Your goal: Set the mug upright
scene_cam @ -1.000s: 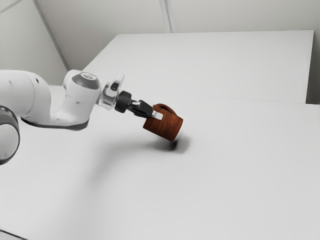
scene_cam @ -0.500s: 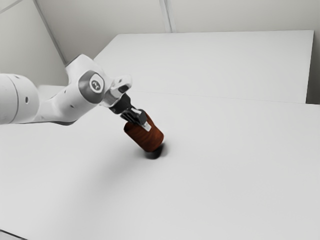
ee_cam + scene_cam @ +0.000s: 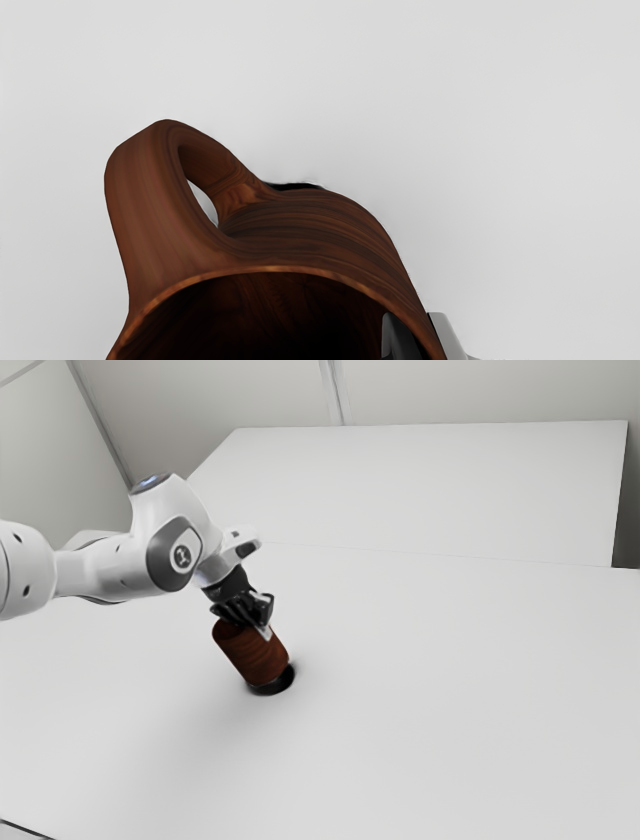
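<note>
Your gripper [image 3: 260, 627] has carried the mug [image 3: 250, 652] toward the exterior view's left, tipping it nearer to upright. You have its wall pinched at the rim [image 3: 280, 269], one finger [image 3: 397, 337] inside and the other outside. It leans, mouth up toward the exterior view's left, base low at the table [image 3: 450, 710]; whether they touch, you cannot tell. Its handle [image 3: 137, 210] stands apart from your fingers.

mug [image 3: 252, 653]: 1 | handle [image 3: 145, 200]: 1 | arm [image 3: 165, 530]: 1 | end effector [image 3: 260, 626]: 1 | table [image 3: 450, 710]: 1
</note>
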Controlling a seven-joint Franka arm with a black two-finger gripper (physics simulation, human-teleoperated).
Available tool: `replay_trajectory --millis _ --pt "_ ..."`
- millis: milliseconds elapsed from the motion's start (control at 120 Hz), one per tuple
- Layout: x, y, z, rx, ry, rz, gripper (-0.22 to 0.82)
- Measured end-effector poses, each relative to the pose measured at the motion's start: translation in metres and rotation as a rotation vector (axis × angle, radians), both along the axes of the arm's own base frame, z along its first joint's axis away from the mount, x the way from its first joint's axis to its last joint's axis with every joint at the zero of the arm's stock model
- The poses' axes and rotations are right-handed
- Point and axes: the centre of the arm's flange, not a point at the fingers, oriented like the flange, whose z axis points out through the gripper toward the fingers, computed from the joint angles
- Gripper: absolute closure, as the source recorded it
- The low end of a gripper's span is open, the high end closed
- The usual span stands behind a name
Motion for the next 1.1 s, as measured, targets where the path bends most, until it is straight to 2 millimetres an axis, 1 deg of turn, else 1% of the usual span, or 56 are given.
replay_trajectory --millis 125,358,475,583,733,875,975,1000,1100 --pt "-0.005 -0.005 -0.003 0.022 0.032 0.053 0.78" --pt "-0.011 -0.028 -0.009 0.066 0.089 0.097 0.78" --pt "-0.014 -0.035 -0.011 0.092 0.109 0.112 0.78" --pt "-0.016 -0.035 -0.012 0.118 0.124 0.133 0.78" --pt "-0.017 -0.029 -0.016 0.154 0.151 0.170 0.78" --pt "-0.016 -0.023 -0.031 0.186 0.187 0.204 0.78" --pt "-0.017 -0.025 -0.036 0.200 0.199 0.217 0.78" --pt "-0.017 -0.026 -0.037 0.201 0.200 0.219 0.76" --pt "-0.018 -0.031 -0.037 0.200 0.203 0.223 0.53"
